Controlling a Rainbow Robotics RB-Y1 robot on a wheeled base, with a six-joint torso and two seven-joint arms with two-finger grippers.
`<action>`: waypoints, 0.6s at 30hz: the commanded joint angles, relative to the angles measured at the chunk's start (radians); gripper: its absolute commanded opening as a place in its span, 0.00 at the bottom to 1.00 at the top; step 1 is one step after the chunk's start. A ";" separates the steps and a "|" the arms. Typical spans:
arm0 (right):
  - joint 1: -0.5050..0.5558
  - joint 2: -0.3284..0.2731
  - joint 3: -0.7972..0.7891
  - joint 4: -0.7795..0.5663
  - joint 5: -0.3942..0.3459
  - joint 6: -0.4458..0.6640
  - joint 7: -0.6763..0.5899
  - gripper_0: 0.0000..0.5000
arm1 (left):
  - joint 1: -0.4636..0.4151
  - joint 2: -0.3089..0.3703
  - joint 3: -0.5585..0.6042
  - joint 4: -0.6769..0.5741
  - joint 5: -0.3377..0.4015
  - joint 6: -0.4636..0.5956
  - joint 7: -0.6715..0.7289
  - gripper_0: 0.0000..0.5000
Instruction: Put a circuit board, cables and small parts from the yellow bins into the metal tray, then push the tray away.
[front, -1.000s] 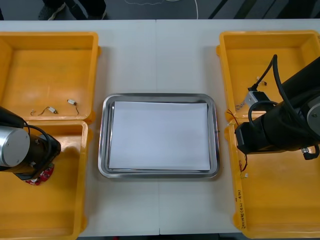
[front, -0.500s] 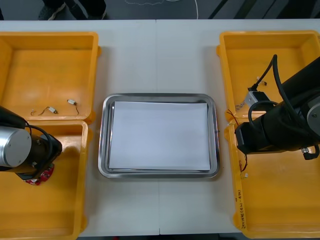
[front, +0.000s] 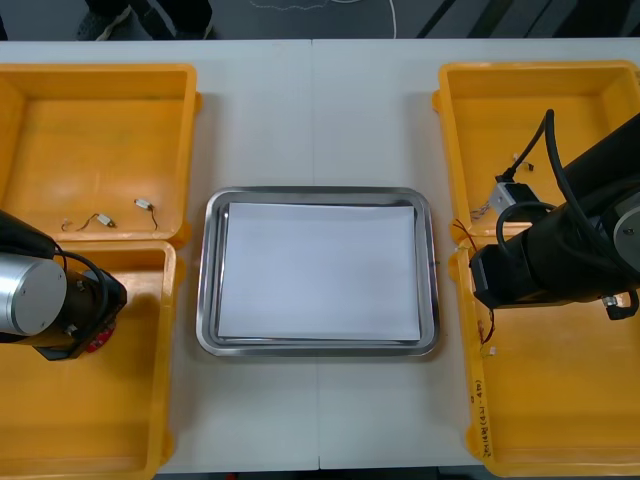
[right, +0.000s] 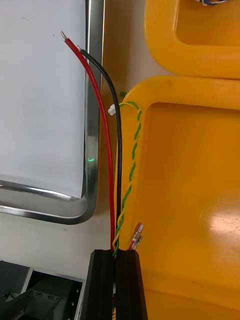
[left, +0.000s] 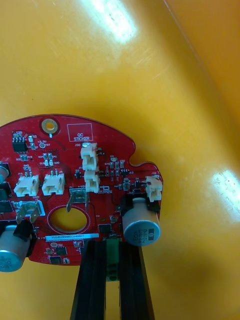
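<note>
From the front, the metal tray (front: 205, 300) lies at the middle of the worktop (front: 300, 100), white inside and holding nothing. The far-left bin (front: 100, 70) has small metal parts (front: 145, 205) on thin wires by its near wall. The left arm reaches into the near-left bin (front: 100, 440), with a sliver of the red circuit board (front: 97, 343) showing beneath it. The far-right bin (front: 540, 75) holds a small part and some blue and white wires. The right arm hangs over the near-right bin (front: 560, 420).

In the right wrist view, the right pincer (right: 116, 255) is clamped on cables (right: 111, 175): one red, one black, and a yellow-green twist. The red and black ends reach over the tray's rim.

In the left wrist view, the left pincer (left: 106, 247) grips a green connector on the circuit board's edge, inside the bin.
</note>
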 joint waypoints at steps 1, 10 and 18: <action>-0.013 0.000 0.007 -0.007 0.000 0.003 -0.032 0.00 | 0.014 -0.011 -0.010 -0.009 -0.015 -0.006 -0.093 0.00; -0.013 0.000 0.007 -0.007 -0.001 0.002 -0.032 0.00 | 0.018 0.019 0.045 -0.051 -0.013 0.085 -0.098 0.00; -0.013 0.000 0.007 -0.007 -0.003 0.003 -0.032 0.00 | 0.079 0.069 0.090 -0.128 0.001 0.114 -0.099 0.00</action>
